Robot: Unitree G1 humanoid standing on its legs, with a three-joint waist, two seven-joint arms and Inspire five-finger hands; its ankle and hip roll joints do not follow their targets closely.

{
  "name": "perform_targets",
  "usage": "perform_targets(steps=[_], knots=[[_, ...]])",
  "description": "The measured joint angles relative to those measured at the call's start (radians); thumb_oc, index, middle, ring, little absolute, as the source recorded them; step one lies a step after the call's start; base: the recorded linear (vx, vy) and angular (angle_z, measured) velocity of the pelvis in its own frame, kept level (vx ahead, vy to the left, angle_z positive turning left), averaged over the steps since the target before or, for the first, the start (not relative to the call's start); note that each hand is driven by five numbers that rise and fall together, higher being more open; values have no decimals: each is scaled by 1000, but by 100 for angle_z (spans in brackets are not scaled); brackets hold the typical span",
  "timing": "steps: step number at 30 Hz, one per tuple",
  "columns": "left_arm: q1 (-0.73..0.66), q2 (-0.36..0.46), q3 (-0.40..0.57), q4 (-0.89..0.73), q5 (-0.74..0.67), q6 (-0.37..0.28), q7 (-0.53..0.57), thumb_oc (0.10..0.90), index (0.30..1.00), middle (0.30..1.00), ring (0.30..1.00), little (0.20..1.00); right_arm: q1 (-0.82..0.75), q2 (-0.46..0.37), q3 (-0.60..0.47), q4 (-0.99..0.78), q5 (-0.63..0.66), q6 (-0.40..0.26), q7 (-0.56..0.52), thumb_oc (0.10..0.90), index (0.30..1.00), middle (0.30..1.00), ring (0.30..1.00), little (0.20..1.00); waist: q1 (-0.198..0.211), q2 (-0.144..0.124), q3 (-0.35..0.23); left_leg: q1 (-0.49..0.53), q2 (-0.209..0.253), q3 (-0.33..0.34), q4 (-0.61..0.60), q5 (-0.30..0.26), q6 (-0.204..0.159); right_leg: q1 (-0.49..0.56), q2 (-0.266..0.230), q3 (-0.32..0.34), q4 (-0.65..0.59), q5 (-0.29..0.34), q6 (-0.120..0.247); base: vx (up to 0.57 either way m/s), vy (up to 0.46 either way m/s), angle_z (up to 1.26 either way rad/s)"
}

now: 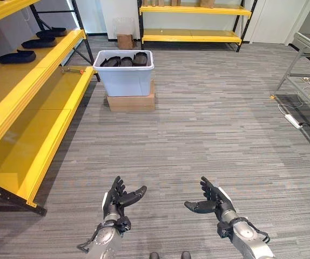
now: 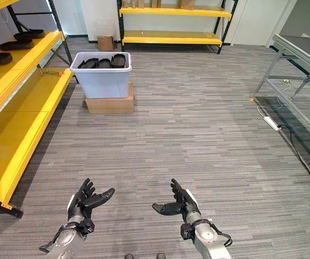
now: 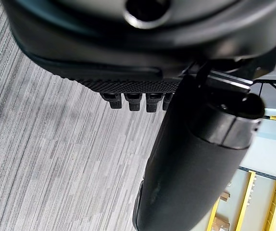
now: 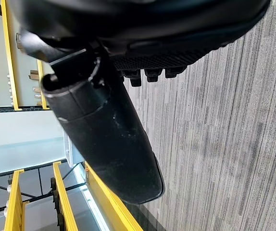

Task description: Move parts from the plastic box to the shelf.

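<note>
The left hand (image 1: 117,200) and the right hand (image 1: 211,202) hang low over the grey carpet (image 1: 198,140), palms facing each other, fingers straight and spread, thumbs pointing inward — both are open and hold nothing.

The plastic box (image 1: 124,73) stands well ahead of both hands, nearer the left hand's line than the right's, on a flat cardboard box (image 1: 130,101). In it lie dark parts (image 1: 126,61) side by side in a row; each part's long axis runs away from the hands, toward the far wall, while the row itself runs across.

The yellow shelf (image 1: 33,116) stretches along the left hand's outer side, from just beside that hand to past the box. On its middle level, far ahead of the left hand, more dark parts (image 1: 16,56) lie — their long axes run roughly across the board.
</note>
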Motion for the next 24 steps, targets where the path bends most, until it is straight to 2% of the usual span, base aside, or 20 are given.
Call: perform_targets(steps=[24], knots=[[-1,0,-2,1,3,0,-20,900,1000,1000,1000,1000,-7,-4,3,-1,-2,0,13,900,1000,1000,1000,1000,-1,5,19,2,0,-3,2,4,5,3,0,-3,0,0,-2,0,0,0]])
